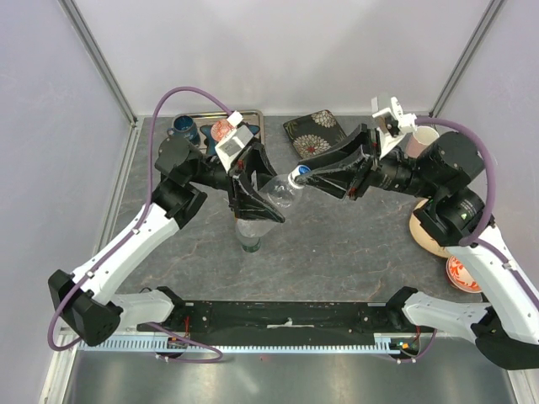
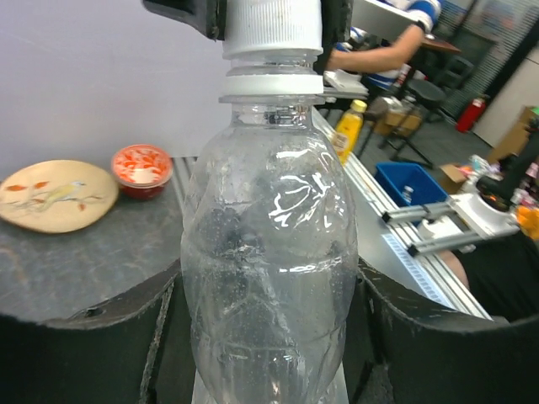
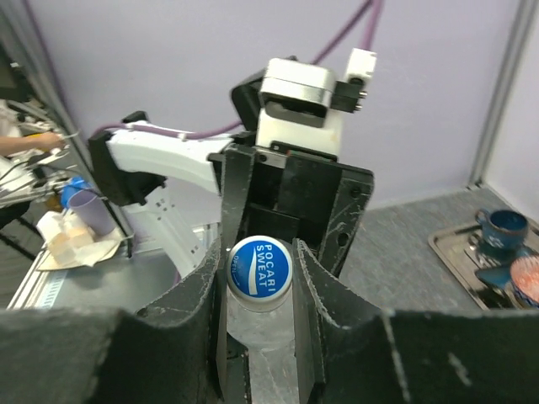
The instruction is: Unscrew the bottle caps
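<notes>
A clear plastic bottle (image 1: 276,194) is held off the table, tilted, its neck pointing right. My left gripper (image 1: 255,198) is shut on its body; in the left wrist view the bottle (image 2: 269,252) fills the gap between the dark fingers (image 2: 76,345). Its cap (image 1: 300,175) has white ribbed sides (image 2: 271,29) and a blue "Pocari Sweat" top (image 3: 258,268). My right gripper (image 1: 315,178) is shut on the cap, one finger (image 3: 198,295) against each side. The bottle's lower part hangs just below my left gripper.
A metal tray (image 1: 257,118) at the back holds a blue cup (image 1: 184,129) and a red-patterned dish (image 1: 223,129). A dark flowered plate (image 1: 313,132) lies behind the grippers. A pink cup (image 1: 421,137), a beige plate (image 1: 424,234) and a red bowl (image 1: 461,273) sit on the right.
</notes>
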Available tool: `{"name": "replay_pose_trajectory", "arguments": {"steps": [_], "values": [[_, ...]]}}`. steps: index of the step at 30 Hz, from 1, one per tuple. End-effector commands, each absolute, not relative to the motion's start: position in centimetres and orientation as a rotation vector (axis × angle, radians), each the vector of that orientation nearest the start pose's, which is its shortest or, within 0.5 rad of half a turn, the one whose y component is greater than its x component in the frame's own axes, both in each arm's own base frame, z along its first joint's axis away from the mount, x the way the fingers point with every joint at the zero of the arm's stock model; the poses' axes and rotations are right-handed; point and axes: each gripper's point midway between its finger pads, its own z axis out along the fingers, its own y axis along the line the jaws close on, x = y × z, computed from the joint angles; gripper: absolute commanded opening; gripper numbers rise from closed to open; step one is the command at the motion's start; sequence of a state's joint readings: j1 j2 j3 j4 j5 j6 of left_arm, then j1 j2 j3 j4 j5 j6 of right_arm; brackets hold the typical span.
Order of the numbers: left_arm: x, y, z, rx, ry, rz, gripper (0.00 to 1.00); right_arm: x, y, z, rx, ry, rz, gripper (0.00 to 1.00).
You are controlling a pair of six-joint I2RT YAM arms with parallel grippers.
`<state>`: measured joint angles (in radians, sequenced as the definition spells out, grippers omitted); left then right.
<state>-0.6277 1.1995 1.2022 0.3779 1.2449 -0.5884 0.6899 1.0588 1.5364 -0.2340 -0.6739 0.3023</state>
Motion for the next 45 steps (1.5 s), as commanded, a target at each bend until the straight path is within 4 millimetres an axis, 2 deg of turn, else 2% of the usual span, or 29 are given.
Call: {"name": "replay_pose_trajectory", "arguments": {"steps": [1, 2, 5, 7, 9, 12, 14, 15, 16, 18, 19, 20, 22, 24, 25, 26, 27, 28, 30, 31, 32, 33, 34, 36, 37, 40, 45], "values": [[10.6, -29.1, 44.7, 1.369, 1.034, -1.732, 0.45, 8.8, 26.8, 53.7, -1.052, 1.008, 1.437, 0.00], [10.6, -29.2, 44.6, 1.373, 1.035, -1.736, 0.45, 8.0, 26.7, 54.3, -1.089, 0.942, 1.455, 0.00], [10.6, -29.2, 44.6, 1.385, 1.031, -1.752, 0.45, 7.0, 26.7, 55.1, -1.115, 0.886, 1.516, 0.00], [10.8, -29.3, 44.3, 1.393, 1.047, -1.770, 0.45, 5.5, 26.4, 55.0, -1.170, 0.871, 1.612, 0.00], [10.9, -29.4, 44.4, 1.402, 1.036, -1.769, 0.46, 4.8, 26.2, 55.3, -1.208, 0.792, 1.630, 0.00], [11.2, -29.7, 44.2, 1.400, 1.039, -1.774, 0.46, 5.0, 26.2, 55.3, -1.187, 0.791, 1.619, 0.00], [11.5, -29.8, 43.8, 1.399, 1.050, -1.777, 0.46, 5.5, 26.1, 56.1, -1.132, 0.787, 1.585, 0.00], [11.7, -29.9, 43.8, 1.390, 1.057, -1.777, 0.46, 6.2, 26.2, 56.5, -1.091, 0.802, 1.558, 0.00], [12.0, -30.0, 43.7, 1.382, 1.056, -1.769, 0.46, 7.8, 26.2, 57.0, -0.973, 0.876, 1.523, 0.00], [12.3, -30.1, 43.5, 1.362, 1.086, -1.775, 0.46, 9.6, 25.4, 58.7, -0.835, 0.873, 1.424, 0.00], [12.5, -30.2, 43.4, 1.364, 1.074, -1.758, 0.46, 9.7, 24.6, 59.4, -0.778, 0.870, 1.391, 0.00], [12.5, -30.2, 43.3, 1.359, 1.079, -1.754, 0.46, 11.0, 23.9, 60.3, -0.675, 0.879, 1.349, 0.00], [12.8, -30.3, 43.0, 1.350, 1.098, -1.743, 0.46, 12.1, 23.0, 60.6, -0.595, 0.909, 1.285, 0.00], [12.7, -30.2, 43.1, 1.345, 1.093, -1.727, 0.46, 15.1, 21.2, 60.9, -0.416, 0.959, 1.156, 0.00], [13.0, -30.4, 42.8, 1.325, 1.115, -1.716, 0.46, 16.8, 20.8, 59.2, -0.361, 1.059, 1.095, 0.00], [13.1, -30.4, 42.8, 1.316, 1.118, -1.704, 0.47, 19.7, 18.9, 58.4, -0.200, 1.137, 0.974, 0.00], [12.9, -30.1, 43.1, 1.303, 1.112, -1.683, 0.47, 22.0, 18.7, 56.2, -0.139, 1.236, 0.891, 0.00], [13.7, -30.3, 42.8, 1.255, 1.145, -1.645, 0.47, 23.9, 18.4, 51.8, -0.100, 1.399, 0.788, 0.00], [14.3, -30.2, 42.9, 1.193, 1.167, -1.570, 0.47, 26.9, 16.8, 46.0, 0.018, 1.561, 0.592, 0.00], [15.6, -29.9, 43.1, 1.095, 1.195, -1.464, 0.47, 27.9, 16.8, 40.3, 0.029, 1.693, 0.509, 0.00], [16.4, -29.6, 43.3, 1.032, 1.205, -1.399, 0.48, 28.2, 16.8, 37.5, 0.033, 1.747, 0.475, 0.00], [18.5, -29.1, 43.6, 0.916, 1.222, -1.285, 0.48, 28.4, 16.9, 34.8, 0.047, 1.801, 0.450, 0.00], [18.5, -28.1, 43.6, 0.862, 1.225, -1.234, 0.48, 28.5, 17.1, 29.8, 0.046, 1.900, 0.421, 0.00], [20.2, -27.0, 43.6, 0.746, 1.244, -1.127, 0.48, 28.5, 17.8, 24.8, 0.035, 2.002, 0.400, 0.00], [20.3, -26.5, 43.6, 0.723, 1.246, -1.103, 0.48, 28.2, 17.8, 21.6, 0.040, 2.061, 0.380, 0.00], [21.0, -25.8, 42.9, 0.681, 1.282, -1.053, 0.48, 28.2, 18.0, 17.0, 0.032, 2.149, 0.337, 0.00], [21.0, -25.7, 42.3, 0.672, 1.294, -1.047, 0.48, 28.9, 18.6, 12.7, 0.002, 2.239, 0.267, 0.00]]}}
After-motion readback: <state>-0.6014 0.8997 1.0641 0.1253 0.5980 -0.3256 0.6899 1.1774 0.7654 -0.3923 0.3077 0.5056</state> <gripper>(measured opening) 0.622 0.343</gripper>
